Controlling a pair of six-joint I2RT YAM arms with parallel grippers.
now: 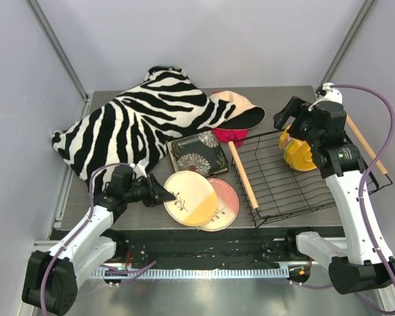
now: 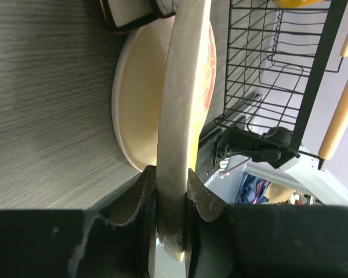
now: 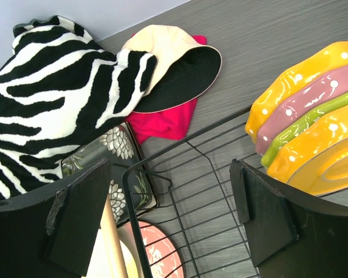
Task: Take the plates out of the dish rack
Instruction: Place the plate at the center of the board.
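At the far left corner of the table (image 1: 105,217) a zebra-striped cloth (image 1: 128,122) lies bunched; it has no part in the job. Near the front edge, left of centre, the left gripper (image 2: 173,191) is clenched on the rim of a round cream plate (image 1: 187,194). That plate overlaps a pink plate (image 1: 227,209) lying just to its right (whether the cream one is fully set down or a little lifted, I cannot tell). Just behind the pair a dark square plate (image 1: 196,155) lies flat against the cloth's edge. So three plates are out of the rack, though one is not yet let go.

Toward the far edge, about centre, sit a peach hat (image 1: 234,110) and a red cloth (image 1: 229,136). The black wire rack (image 1: 276,191) fills the right half of the table. An orange dotted plate (image 3: 290,87) stands on edge at its far right side, with pink, green and orange rims pressed against it; that makes four plates. The right gripper (image 3: 174,214) hangs just beside them, jaws spread wide and holding nothing.

The job looks not yet halfway: what is left is releasing the cream plate and lifting out the orange group
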